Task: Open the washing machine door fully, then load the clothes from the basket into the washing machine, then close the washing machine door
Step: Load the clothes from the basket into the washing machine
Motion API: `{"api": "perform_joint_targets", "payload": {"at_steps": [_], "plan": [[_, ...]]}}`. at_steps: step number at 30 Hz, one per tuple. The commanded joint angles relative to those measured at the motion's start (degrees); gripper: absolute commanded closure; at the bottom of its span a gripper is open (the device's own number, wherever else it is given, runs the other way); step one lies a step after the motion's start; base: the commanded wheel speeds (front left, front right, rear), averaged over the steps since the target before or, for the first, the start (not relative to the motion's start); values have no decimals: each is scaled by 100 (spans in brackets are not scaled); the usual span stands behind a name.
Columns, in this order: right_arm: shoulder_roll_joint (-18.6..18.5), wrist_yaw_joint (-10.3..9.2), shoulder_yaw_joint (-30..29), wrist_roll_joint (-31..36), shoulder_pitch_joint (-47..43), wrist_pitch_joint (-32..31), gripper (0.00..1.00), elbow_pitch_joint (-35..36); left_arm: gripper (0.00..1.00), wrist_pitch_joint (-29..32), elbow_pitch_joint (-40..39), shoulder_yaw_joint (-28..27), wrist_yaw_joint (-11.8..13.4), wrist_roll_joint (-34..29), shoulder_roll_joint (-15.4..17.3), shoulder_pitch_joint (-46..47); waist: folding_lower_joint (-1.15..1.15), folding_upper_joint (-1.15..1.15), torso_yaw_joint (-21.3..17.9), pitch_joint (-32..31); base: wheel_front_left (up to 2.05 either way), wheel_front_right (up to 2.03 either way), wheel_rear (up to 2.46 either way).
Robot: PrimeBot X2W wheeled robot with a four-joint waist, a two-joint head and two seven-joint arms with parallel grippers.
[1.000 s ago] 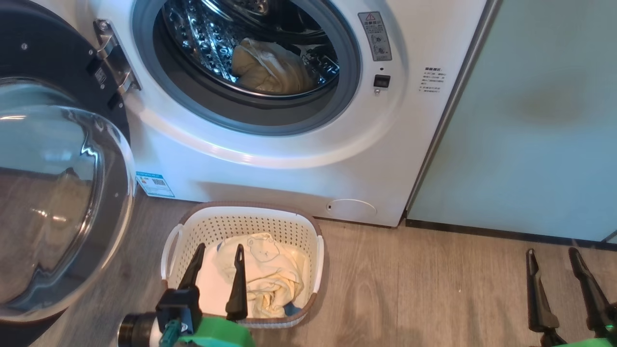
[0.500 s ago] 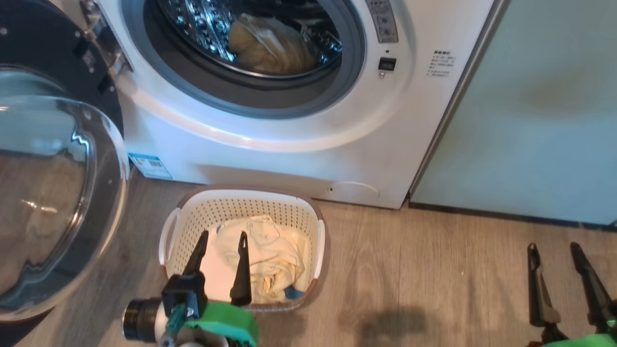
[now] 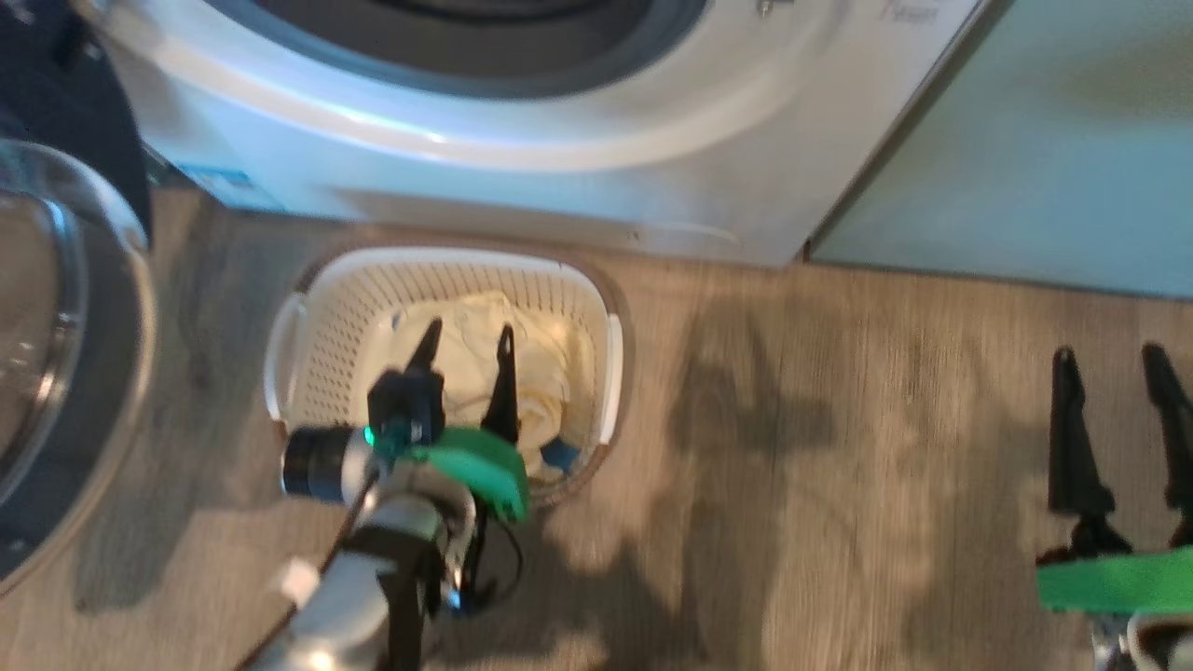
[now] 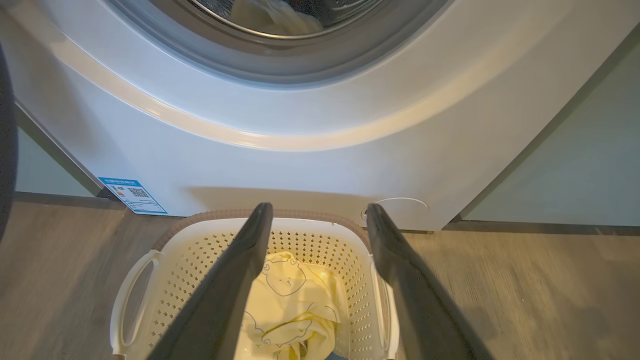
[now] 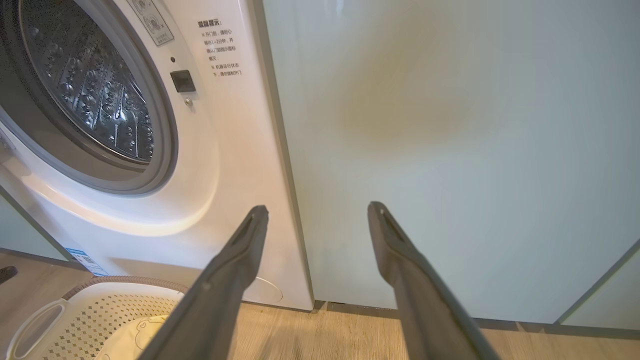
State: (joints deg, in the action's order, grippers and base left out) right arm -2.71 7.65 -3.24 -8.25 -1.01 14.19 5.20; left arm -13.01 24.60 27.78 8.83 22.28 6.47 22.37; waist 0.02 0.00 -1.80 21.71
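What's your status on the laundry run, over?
Left hand open, over cream perforated plastic basket. Right hand open, empty. Pale yellow clothes in basket, ungrasped. Round glossy black washer door open; nothing blocking.

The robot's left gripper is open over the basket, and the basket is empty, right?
No, the basket is not empty: the left wrist view shows cream-yellow clothes lying in it. The left gripper is open over the basket, as you said.

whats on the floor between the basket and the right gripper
Nothing. In the head view the stretch from the basket to the right gripper is bare wood floor.
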Motion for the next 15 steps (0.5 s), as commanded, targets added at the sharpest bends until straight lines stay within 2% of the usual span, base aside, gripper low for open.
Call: {"api": "perform_joint_targets", "payload": {"at_steps": [1,5,6,9,15], "plan": [[-146,-16,159,-82,302,65,0,180,0,-42,305,-202,-110,41,18,485,-2,0,-162,664,0,0,0],[-166,-16,230,-182,584,76,0,156,0,-77,1209,-217,-391,139,-77,1148,-2,0,-309,1140,0,0,0],[-166,-16,230,-182,584,76,0,156,0,-77,1209,-217,-391,139,-77,1148,-2,0,-309,1140,0,0,0],[-170,-16,287,-276,873,79,0,204,0,-100,2092,-258,-683,268,-136,1727,-2,0,-476,1597,0,0,0],[-155,-16,405,-445,1182,80,0,207,0,-89,3231,-328,-1084,437,-145,2428,-2,0,-721,2195,0,0,0]]}}
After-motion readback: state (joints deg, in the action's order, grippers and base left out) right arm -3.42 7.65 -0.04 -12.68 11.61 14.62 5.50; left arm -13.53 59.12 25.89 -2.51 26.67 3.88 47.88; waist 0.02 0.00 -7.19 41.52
